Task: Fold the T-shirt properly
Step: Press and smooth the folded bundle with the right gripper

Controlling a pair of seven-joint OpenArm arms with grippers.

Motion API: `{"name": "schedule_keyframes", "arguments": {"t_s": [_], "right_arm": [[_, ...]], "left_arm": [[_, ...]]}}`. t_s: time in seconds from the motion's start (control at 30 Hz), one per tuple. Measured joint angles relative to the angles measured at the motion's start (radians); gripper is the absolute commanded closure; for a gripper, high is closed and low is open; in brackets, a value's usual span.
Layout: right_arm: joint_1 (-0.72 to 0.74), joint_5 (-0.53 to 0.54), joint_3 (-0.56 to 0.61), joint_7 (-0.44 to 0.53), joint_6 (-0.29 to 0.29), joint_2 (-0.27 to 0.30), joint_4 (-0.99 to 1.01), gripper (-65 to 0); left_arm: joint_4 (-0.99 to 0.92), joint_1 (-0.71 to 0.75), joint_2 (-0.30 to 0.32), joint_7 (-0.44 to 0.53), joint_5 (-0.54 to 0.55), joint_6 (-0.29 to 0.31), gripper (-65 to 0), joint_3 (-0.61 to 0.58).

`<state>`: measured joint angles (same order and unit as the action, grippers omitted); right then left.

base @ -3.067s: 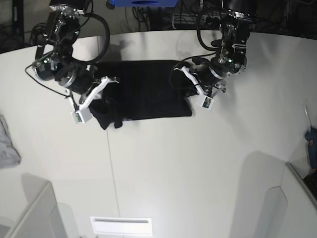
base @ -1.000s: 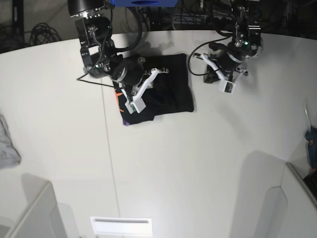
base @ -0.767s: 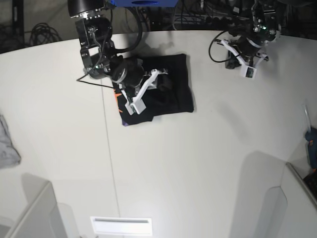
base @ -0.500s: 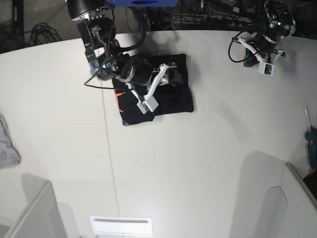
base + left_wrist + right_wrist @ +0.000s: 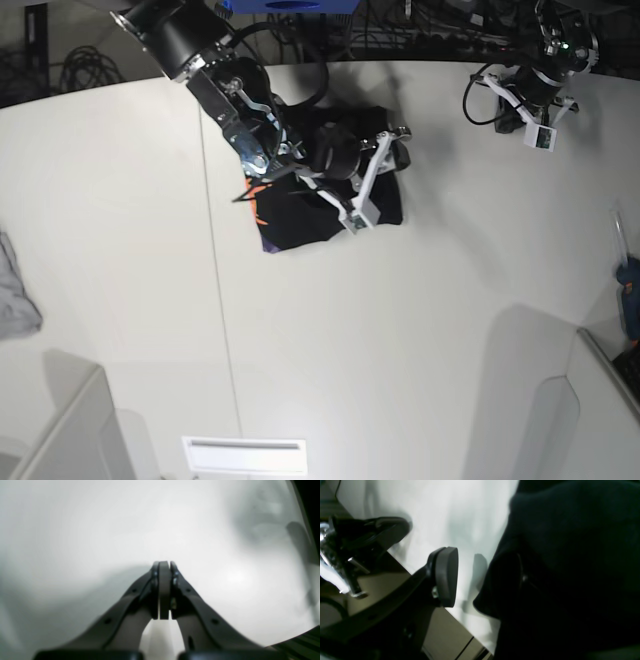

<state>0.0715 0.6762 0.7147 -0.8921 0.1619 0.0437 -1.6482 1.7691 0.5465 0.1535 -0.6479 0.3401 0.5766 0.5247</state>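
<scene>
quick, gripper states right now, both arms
left gripper: shut, empty, over bare table.
right gripper: open, one finger against the edge of the T-shirt, not gripping it.

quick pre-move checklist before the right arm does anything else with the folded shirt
1. Right gripper open: ok, its pads stand apart in the right wrist view.
2. Right gripper free of cloth: cannot tell, one pad is bare over the table, the other is lost against the dark T-shirt.
3. T-shirt folded compact: ok, a small dark bundle, though orange and purple show at its left edge.
4. Left gripper shut and empty: ok, pads pressed together over bare table.
5. Left arm away from the shirt: ok, parked near the far right table edge.
6. Grey cloth out of the way: ok, at the left edge.
</scene>
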Motion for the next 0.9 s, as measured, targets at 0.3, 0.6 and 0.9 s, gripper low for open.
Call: {"name": "schedule_keyframes", "arguments": {"t_s": [0.3,0.6,0.9], "right_arm": [[0.137,0.014,0.214,-0.064,0.164,-0.006,-0.010,-29.1],[0.158,0.032,0.186,-0.063,0.161,0.106,-0.345,-12.5],[-0.022,0.029,-0.108,-0.003,0.168,0.204,-0.273,0.0]], "left_arm": [[0.000,-0.002,-0.001,0.000,0.001,0.000,0.0,0.000],[-0.032,-0.008,-0.001,-0.003,-0.002,0.000,0.0,0.003],[0.016,0.003,0.002,-0.006,0.199,0.000,0.0,-0.021]]}}
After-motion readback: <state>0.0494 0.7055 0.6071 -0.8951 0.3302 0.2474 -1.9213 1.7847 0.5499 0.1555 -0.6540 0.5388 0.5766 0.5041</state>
